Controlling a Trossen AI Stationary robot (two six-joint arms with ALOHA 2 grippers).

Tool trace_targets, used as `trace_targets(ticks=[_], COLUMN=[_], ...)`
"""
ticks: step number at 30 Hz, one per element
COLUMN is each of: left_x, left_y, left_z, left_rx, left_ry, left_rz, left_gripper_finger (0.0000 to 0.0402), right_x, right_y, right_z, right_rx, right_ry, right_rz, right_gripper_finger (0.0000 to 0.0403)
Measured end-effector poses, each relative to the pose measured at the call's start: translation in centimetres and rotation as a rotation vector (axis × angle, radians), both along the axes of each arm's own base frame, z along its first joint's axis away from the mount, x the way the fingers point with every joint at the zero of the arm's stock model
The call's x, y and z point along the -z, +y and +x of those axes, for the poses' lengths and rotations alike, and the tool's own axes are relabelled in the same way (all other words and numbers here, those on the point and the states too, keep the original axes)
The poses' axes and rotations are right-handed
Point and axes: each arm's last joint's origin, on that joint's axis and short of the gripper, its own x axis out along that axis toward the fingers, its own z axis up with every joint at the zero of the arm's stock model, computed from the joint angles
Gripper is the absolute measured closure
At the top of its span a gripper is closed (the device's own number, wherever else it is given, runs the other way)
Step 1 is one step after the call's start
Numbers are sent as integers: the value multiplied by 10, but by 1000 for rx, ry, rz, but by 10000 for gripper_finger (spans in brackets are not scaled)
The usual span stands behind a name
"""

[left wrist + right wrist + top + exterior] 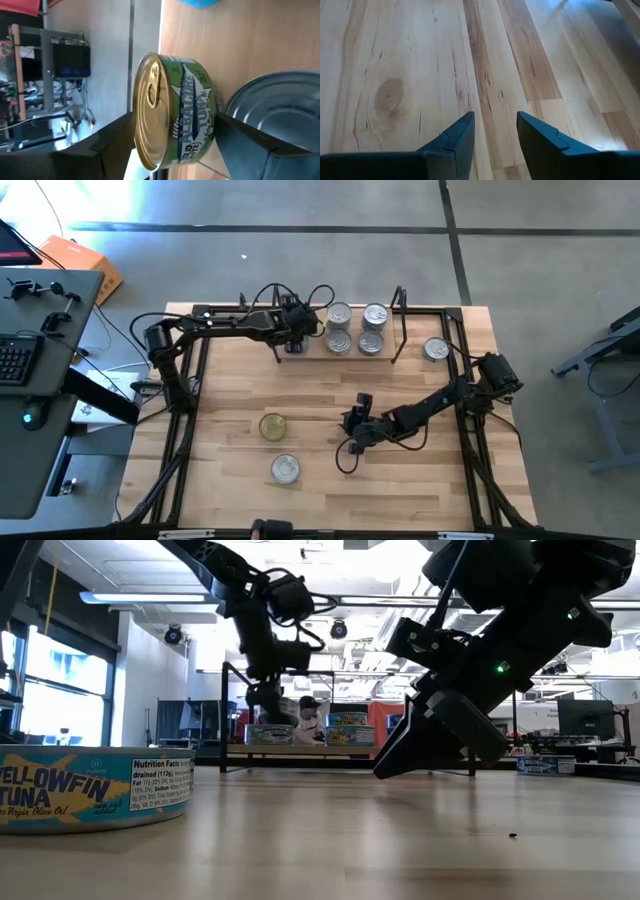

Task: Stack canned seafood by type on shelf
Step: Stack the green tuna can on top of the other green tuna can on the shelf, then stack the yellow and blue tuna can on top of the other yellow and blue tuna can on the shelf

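The left gripper (172,150) stands over the left end of the shelf (312,352), its two dark fingers (105,150) set either side of a green-labelled albacore tuna can (172,117) with a gold pull-tab lid; in the left wrist view a sliver of gap shows between each finger and the can, so the jaws look spread a little wider than the can rather than pressing on it — whether they touch it cannot be told for certain. Just beside this can lies a silver-lidded can (280,115). In the high view the shelf also carries four silver-lidded cans (355,329) grouped near its middle, between the black wire end frames. The right gripper (495,135) hangs above bare wood in the middle of the table (420,480), its fingers parted with a narrow gap and nothing between them. Farther out, a gold-lidded can (272,426) and a silver-lidded one (285,469) lie on the table's front left part, well apart from the shelf, and a lone silver can (436,350) sits just outside the shelf's right end frame. The low view shows a yellowfin tuna can (95,788) close to the camera — and a person (312,718) in the room behind the shelf.
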Motion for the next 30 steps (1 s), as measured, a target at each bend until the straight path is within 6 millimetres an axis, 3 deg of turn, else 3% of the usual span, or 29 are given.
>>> trace_targets(ticks=[19, 30], left_x=[2, -34], left_y=[4, 6], left_z=[-9, 0], left_rx=[-44, -87], left_ry=[71, 9], left_rz=[-13, -20], left_gripper_finger=[144, 107], right_x=[0, 0], right_y=[0, 0], right_z=[0, 0], right_rx=[0, 0], right_ry=[0, 0], right_rz=[0, 0], right_gripper_finger=[265, 265])
